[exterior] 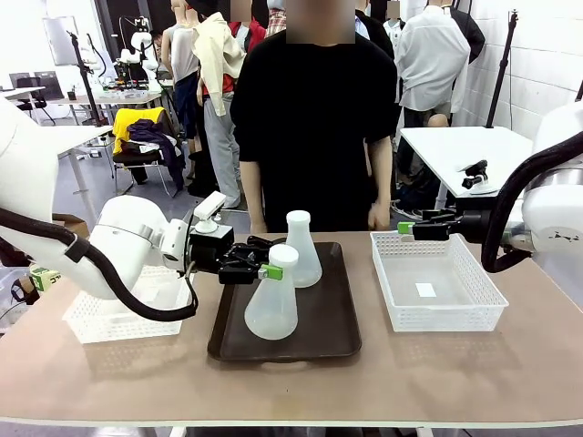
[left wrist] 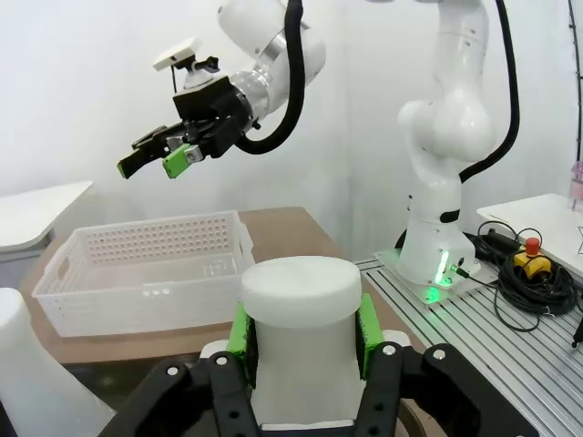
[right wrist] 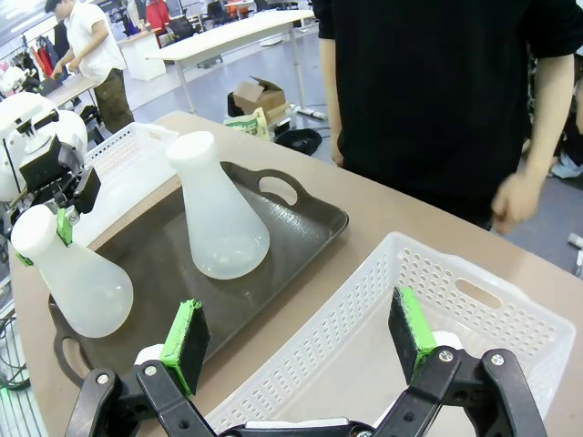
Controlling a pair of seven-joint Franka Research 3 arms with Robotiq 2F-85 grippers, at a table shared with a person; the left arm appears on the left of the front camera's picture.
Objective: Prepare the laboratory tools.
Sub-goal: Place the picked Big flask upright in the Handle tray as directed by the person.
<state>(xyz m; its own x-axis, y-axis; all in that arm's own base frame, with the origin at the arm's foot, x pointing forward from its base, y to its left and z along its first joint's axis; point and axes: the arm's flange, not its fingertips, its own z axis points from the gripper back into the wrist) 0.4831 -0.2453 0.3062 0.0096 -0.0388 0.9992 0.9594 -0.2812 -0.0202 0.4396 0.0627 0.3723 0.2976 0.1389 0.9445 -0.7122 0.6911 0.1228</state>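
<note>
Near flask (exterior: 271, 305) on tray (exterior: 339, 339), centre frame, neck clamped by left gripper (exterior: 262, 269) | far flask (exterior: 301, 250) untouched behind | right gripper (exterior: 407, 228) spread over right basket (exterior: 492, 305) | late stage

We see bright, even indoor light in all three views, with nothing dim or washed out. In the front view, soft shadows sit under the tray (exterior: 323, 341) and the right basket (exterior: 437, 314), so the light falls from above. The tray's dark surface carries a mild sheen near its lower edge. The left wrist view has a pale wall at upper left close to overexposed, and the flask neck (left wrist: 301, 337) at bottom centre looks slightly soft. Both wrist views bend straight lines toward their edges; distant tables at the upper left of the right wrist view are a little blurred.
</note>
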